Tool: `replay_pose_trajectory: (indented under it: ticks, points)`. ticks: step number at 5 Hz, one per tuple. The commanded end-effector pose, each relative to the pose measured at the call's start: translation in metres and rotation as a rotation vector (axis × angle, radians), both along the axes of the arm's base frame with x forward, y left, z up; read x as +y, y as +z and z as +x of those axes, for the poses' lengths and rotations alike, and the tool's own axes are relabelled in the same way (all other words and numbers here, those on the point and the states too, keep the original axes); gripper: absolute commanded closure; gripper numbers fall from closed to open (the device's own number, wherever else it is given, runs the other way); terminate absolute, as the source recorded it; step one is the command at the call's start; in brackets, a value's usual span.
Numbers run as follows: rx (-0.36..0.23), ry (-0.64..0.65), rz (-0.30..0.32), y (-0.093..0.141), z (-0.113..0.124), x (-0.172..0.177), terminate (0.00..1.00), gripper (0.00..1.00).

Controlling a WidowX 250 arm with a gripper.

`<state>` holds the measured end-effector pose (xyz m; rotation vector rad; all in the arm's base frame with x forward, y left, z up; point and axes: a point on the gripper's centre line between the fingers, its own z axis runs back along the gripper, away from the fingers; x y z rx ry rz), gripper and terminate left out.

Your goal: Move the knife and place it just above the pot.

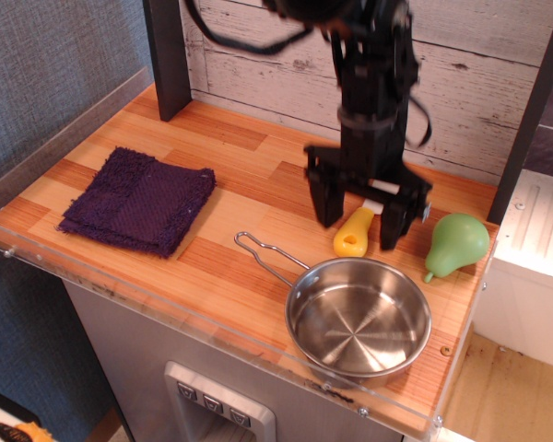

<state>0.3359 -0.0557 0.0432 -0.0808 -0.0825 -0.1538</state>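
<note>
The knife [353,234] lies on the wooden counter just behind the far rim of the pot [306,285], its yellow handle pointing toward the pot and its white blade running back under the gripper. The pot is a shallow shiny steel pan with a wire loop handle [263,253] pointing left. My gripper [358,210] stands over the knife with its two black fingers [324,195] spread wide on either side of it. The gripper is open and holds nothing.
A green pear [456,244] stands at the right edge, close to the right finger. A folded purple cloth [138,199] lies at the left. A white plank wall and two dark posts [169,55] close the back. A clear plastic lip edges the counter front.
</note>
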Motion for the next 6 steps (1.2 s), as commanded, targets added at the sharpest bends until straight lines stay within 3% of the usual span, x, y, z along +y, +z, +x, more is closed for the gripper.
replay_pose_trajectory:
  ticks: [1,2,3,4,5,6]
  points:
    - [-0.102,-0.041,0.061,0.072,-0.039,0.039,0.0,0.0]
    - [-0.042,0.006,0.161,0.065,-0.055,0.072,0.0,0.0]
    - [-0.035,0.02,0.143,0.059,-0.062,0.082,0.0,0.0]
    - [-0.024,0.062,0.079,0.061,-0.071,0.088,0.0,0.0]
    - [-0.024,0.062,0.079,0.061,-0.071,0.088,0.0,0.0]
    - [-0.024,0.062,0.079,0.061,-0.071,0.088,1.0,0.0]
